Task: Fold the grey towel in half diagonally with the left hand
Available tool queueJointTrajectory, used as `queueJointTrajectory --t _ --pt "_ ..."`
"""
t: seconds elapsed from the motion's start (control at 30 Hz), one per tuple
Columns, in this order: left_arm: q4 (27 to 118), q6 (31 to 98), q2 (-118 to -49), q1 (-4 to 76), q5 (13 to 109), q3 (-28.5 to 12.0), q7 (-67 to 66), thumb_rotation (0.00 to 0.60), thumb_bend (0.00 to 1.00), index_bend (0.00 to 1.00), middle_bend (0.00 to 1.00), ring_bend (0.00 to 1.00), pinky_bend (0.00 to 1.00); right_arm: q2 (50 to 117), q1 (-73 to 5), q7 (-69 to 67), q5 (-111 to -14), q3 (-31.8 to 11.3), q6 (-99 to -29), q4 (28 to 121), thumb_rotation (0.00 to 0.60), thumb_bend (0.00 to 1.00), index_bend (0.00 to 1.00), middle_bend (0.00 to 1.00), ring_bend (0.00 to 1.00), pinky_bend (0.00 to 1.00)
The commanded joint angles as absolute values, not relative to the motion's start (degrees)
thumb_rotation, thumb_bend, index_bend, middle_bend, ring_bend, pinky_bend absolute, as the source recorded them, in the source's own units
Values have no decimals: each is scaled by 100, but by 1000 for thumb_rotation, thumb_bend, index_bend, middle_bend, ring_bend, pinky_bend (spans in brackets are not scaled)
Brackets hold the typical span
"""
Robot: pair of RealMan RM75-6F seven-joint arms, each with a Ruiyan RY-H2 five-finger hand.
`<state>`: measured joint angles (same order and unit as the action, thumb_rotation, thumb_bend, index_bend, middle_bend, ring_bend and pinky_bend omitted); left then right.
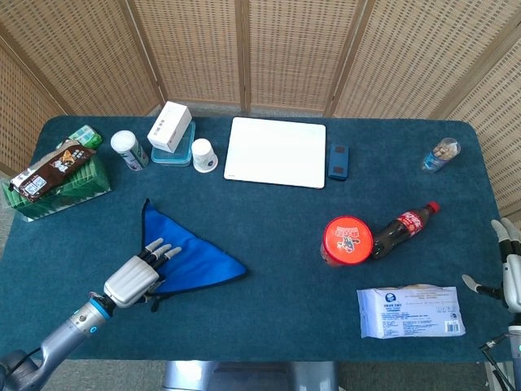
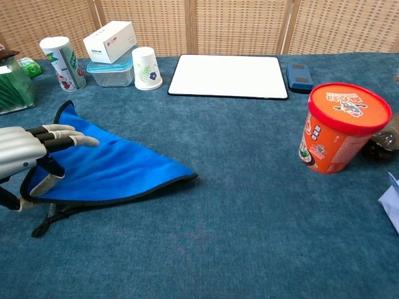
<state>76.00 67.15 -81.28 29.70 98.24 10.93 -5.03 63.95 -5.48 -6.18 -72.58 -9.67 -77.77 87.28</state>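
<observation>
The left hand [image 2: 25, 152] has its fingers [image 2: 65, 134] stretched out over the near-left corner of the towel [image 2: 106, 165], with the thumb curled beneath the black-trimmed hem, so the corner is pinched between thumb and fingers. In the head view the same hand [image 1: 134, 278] sits at that near corner of the towel [image 1: 189, 257], its forearm running toward the bottom-left edge of the picture.

The towel lies on the blue surface [image 2: 237, 205] as a triangle, blue side up. One point reaches toward the paper cup [image 2: 147, 68], another toward the orange tub [image 2: 336, 128], and the third sits under the hand. A sliver of grey and a loose black loop of trim peek out below the hem just beside the hand.

Beyond the towel's far point stand a white can [image 2: 61, 62], a clear container [image 2: 112, 71] with a white box [image 2: 110, 40] on top, and the paper cup. A white board [image 2: 227, 76] lies well beyond the towel's right point, with a small dark blue case [image 2: 300, 76] beside it. To the towel's far left is a green basket [image 1: 57, 183].

The right hand [image 1: 510, 265] is far across the surface from the towel, at the right edge of the head view, fingers apart and holding nothing. Between it and the towel lie the tub, a cola bottle [image 1: 403, 228] on its side and a pack of wipes [image 1: 411, 311].
</observation>
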Motion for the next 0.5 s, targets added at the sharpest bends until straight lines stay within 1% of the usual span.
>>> queueJointTrajectory --t 0.03,0.07,0.17,0.27,0.37,0.43,0.5 --pt "7636 6638 -7988 3023 9901 1173 -94 600 376 135 0 0 0 6390 -549 -621 -7264 -964 -7772 8734 600 0 7 0 0 0" --pt "7591 6691 -7944 3014 9932 1178 14 600 352 83 0 0 0 6386 -550 -627 -7273 -960 -7770 8739 600 0 7 0 0 0" --pt "7452 6912 -7882 2938 9999 1154 98 600 291 6 0 0 0 6387 -555 -624 -7289 -946 -7756 8735 600 0 6 0 0 0" --pt "7360 7046 -7873 2868 9999 1099 71 600 210 0 0 0 0 6391 -562 -602 -7298 -938 -7750 8743 600 0 7 0 0 0" --pt "7350 7088 -7895 2823 9939 1020 -5 600 101 0 0 0 0 6395 -563 -578 -7309 -933 -7760 8759 600 0 7 0 0 0" --pt "7366 7152 -7908 2797 9910 960 1 600 74 0 0 0 0 6396 -562 -568 -7315 -930 -7767 8769 600 0 7 0 0 0" --pt "7369 7256 -7916 2763 9879 883 7 600 68 0 0 0 0 6393 -559 -567 -7312 -931 -7773 8777 600 0 7 0 0 0"
